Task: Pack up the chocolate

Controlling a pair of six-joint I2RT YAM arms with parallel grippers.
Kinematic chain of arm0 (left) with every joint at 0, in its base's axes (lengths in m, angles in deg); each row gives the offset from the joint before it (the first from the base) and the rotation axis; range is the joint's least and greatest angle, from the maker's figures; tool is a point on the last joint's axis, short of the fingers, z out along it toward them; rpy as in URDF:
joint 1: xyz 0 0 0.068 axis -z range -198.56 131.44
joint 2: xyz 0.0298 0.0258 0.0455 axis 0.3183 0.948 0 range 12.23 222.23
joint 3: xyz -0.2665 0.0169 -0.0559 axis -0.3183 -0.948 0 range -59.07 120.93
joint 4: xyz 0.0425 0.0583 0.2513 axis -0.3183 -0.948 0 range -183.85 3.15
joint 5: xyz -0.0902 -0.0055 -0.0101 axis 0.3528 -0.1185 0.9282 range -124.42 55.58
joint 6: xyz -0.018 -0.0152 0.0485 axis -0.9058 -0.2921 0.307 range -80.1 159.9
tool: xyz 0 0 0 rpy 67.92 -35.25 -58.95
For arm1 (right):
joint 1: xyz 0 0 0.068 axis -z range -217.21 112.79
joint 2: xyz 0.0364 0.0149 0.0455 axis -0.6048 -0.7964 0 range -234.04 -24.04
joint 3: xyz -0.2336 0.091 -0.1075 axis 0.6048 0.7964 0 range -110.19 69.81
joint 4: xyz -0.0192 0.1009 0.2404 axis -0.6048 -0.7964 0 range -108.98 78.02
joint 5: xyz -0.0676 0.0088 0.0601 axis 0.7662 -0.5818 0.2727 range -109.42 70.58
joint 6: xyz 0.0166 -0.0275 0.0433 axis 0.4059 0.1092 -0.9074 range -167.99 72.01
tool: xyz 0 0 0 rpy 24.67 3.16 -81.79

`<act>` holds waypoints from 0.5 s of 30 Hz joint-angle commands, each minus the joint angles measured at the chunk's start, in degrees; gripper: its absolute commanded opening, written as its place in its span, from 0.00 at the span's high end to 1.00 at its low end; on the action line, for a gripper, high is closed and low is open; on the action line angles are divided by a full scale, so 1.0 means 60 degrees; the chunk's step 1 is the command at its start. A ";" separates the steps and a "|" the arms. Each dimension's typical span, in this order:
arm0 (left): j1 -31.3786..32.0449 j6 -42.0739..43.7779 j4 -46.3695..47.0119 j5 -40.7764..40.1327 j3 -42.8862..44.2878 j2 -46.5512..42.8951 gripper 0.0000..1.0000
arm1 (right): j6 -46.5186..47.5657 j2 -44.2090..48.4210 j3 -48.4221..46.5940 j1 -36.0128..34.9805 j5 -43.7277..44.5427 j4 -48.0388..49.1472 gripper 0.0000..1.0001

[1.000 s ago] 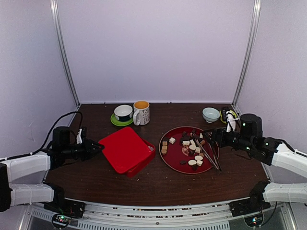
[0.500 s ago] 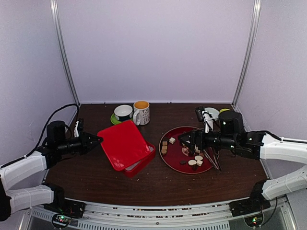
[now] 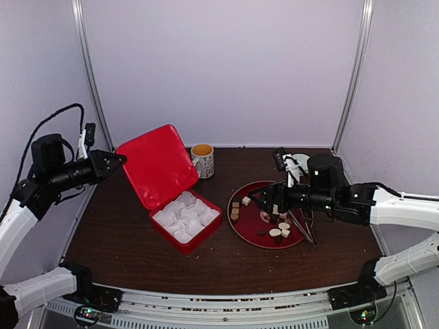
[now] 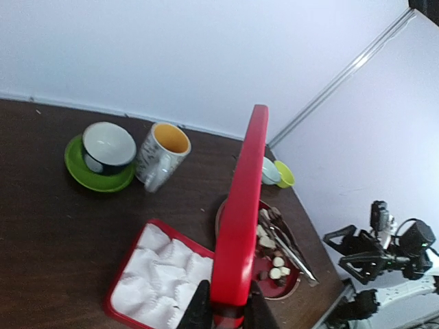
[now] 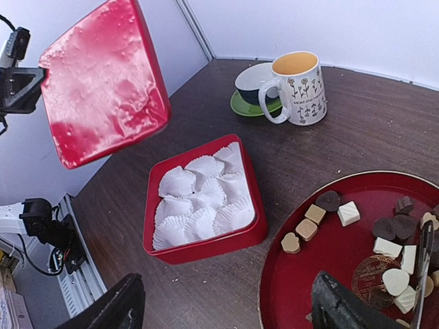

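The chocolate point(image 3: 274, 214), small dark, tan and cream pieces, lies on a round red plate point(image 3: 241, 226). To its left an open red box point(image 3: 199, 236) holds white paper cups. My left gripper point(image 3: 118, 160) is shut on the edge of the box's red lid point(image 3: 155, 164), held tilted in the air behind and left of the box. In the left wrist view the lid point(image 4: 240, 212) runs edge-on up from the gripper point(image 4: 226, 312). My right gripper point(image 5: 230, 308) hangs open and empty over the left part of the plate point(image 5: 329, 274), above the chocolate point(image 5: 315, 214).
Metal tongs point(image 3: 300, 223) rest on the plate's right side. A flowered mug point(image 5: 298, 86) and a cup on a green saucer point(image 5: 254, 96) stand at the back. A pale bowl point(image 4: 269, 171) sits at the back right corner. White walls enclose the table.
My left gripper has lifted the lid up and back to the left off the box, uncovering the paper cups. My right arm has moved left over the plate.
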 commanded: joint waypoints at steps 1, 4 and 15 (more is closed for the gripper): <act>-0.0041 0.2598 -0.2126 -0.2528 0.1108 -0.0242 1.00 | 0.0217 0.0495 -0.0193 -0.0045 0.0570 -0.0110 0.16; -0.0041 0.3610 -0.2394 -0.3969 0.1601 -0.0473 1.00 | 0.0326 0.0641 -0.0258 -0.0045 0.0616 -0.0234 0.16; 0.0211 0.6651 -0.1129 -0.8134 0.0145 -0.0982 1.00 | 0.1046 0.1170 -0.0304 -0.0033 0.0667 -0.0590 0.15</act>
